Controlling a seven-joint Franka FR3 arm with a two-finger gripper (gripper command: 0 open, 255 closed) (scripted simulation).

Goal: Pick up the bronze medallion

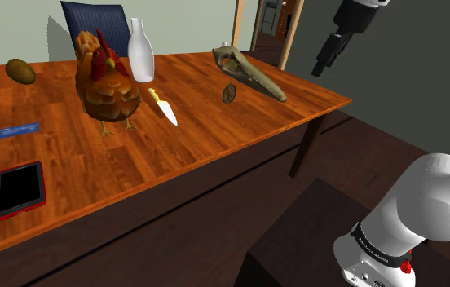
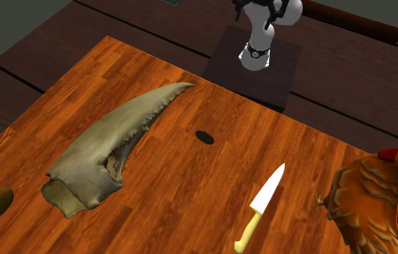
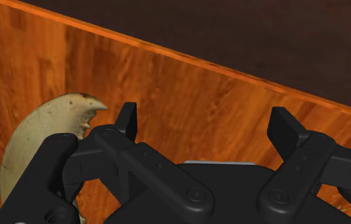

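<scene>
Plainly, in the shoulder view the bronze medallion (image 1: 229, 94) is seen lying on the wooden worktop (image 1: 199, 139) near the long bony skull (image 1: 252, 75), while the black pincer (image 1: 319, 69) is held in the air well apart from the skull, beyond the worktop's edge. In the second exterior view the medallion (image 2: 204, 136) is shown as a dark oval between the skull (image 2: 111, 151) and the knife (image 2: 262, 206), touching neither. In the wrist view the pincer (image 3: 206, 124) is found released, its fingers (image 3: 128, 119) spread wide, the skull's tip (image 3: 47, 127) just beside one.
</scene>
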